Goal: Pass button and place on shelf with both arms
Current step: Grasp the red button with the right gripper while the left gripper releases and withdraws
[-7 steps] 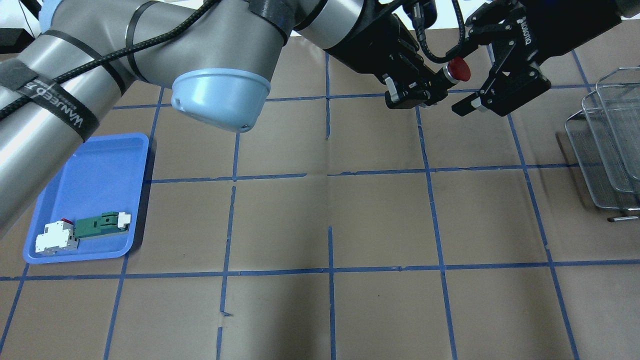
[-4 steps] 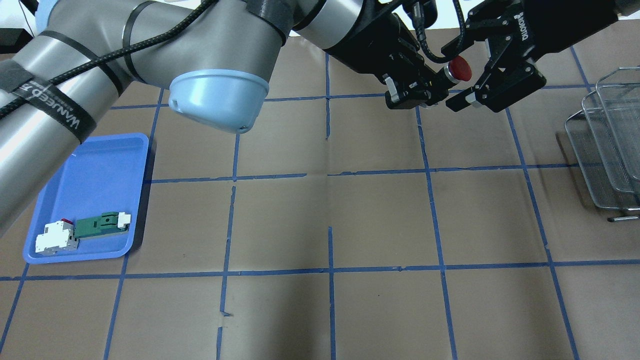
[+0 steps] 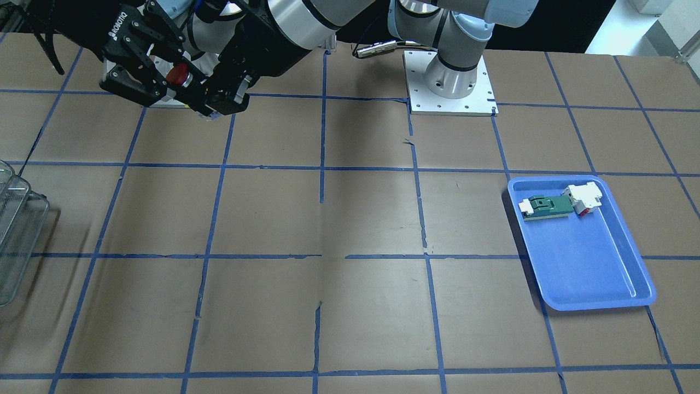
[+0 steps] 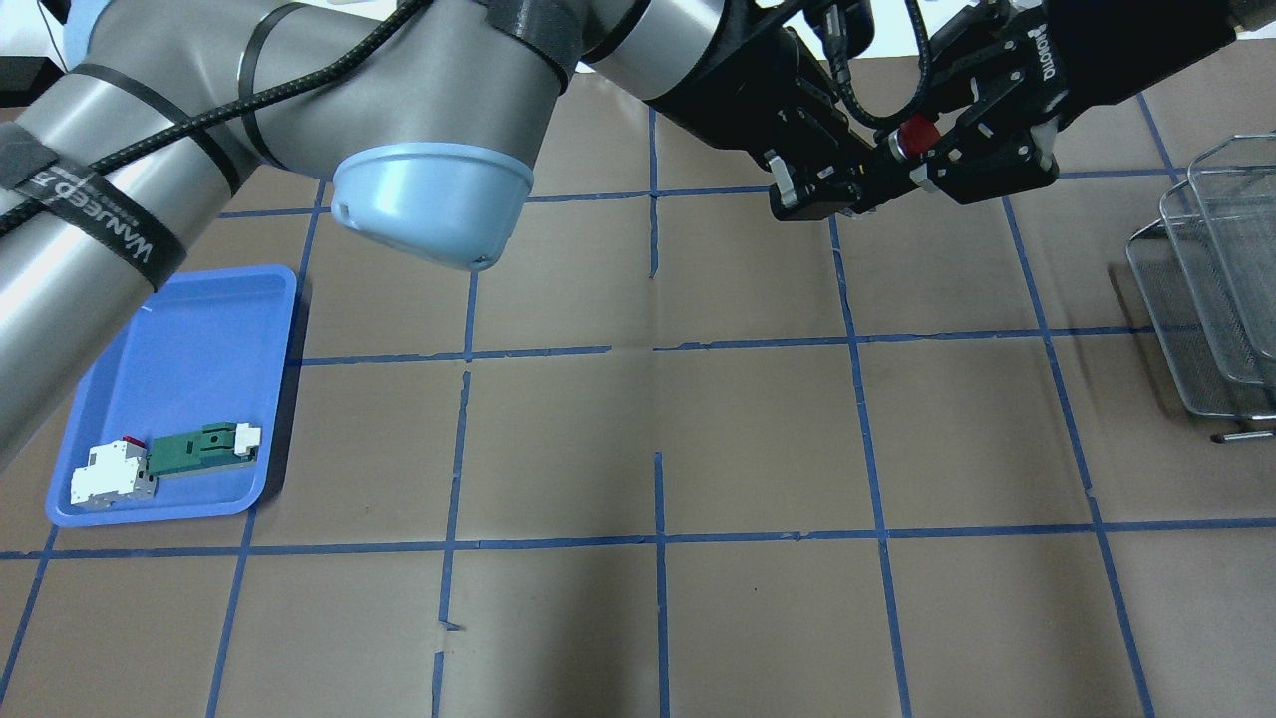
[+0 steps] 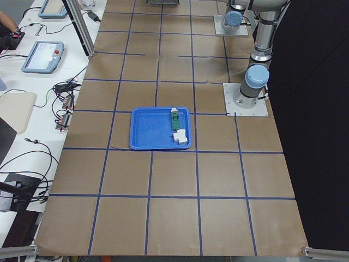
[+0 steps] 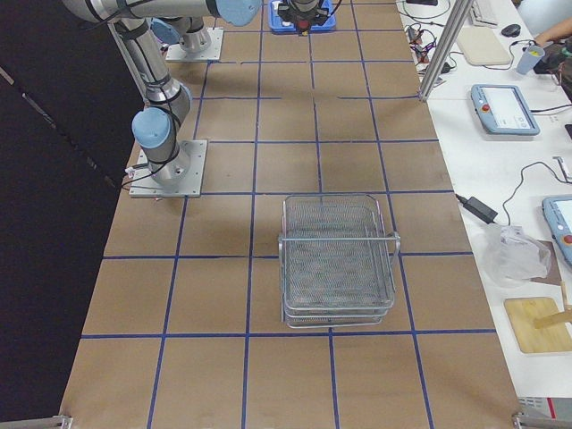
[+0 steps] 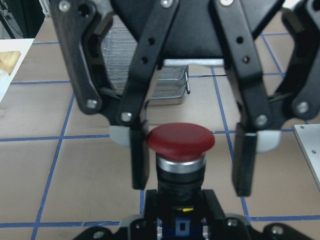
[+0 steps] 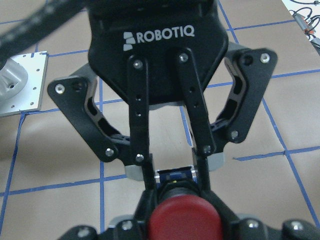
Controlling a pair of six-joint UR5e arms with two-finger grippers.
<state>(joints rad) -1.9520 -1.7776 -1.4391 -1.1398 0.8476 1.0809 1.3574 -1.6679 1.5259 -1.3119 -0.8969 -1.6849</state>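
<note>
Right gripper (image 7: pixel 192 162), jaws open, reached the button (image 7: pixel 180 140) left gripper (image 8: pixel 175 175) grips above taped table (image 4: pixel 758 439).

Seen from overhead, the tray (image 4: pixel 274 289) lies on the bench (image 4: pixel 658 618) toward the robot's left end. The white block (image 4: pixel 108 474) lies in the tray's corner nearest the robot, on the left. The green board (image 4: pixel 197 449) lies right against it on its right, along the same end wall. The shelf (image 4: pixel 1196 299) stands on the bench at the opposite, right end, well apart from the tray. Raised above the bench, right of its middle, the two pincers meet. The left pincer (image 4: pixel 869 172) comes in from the left with the button (image 4: pixel 915 136) in it. The right pincer (image 4: pixel 917 152) faces it from the right, its fingers (image 7: pixel 140 165) on either side of the button's cap.
</note>
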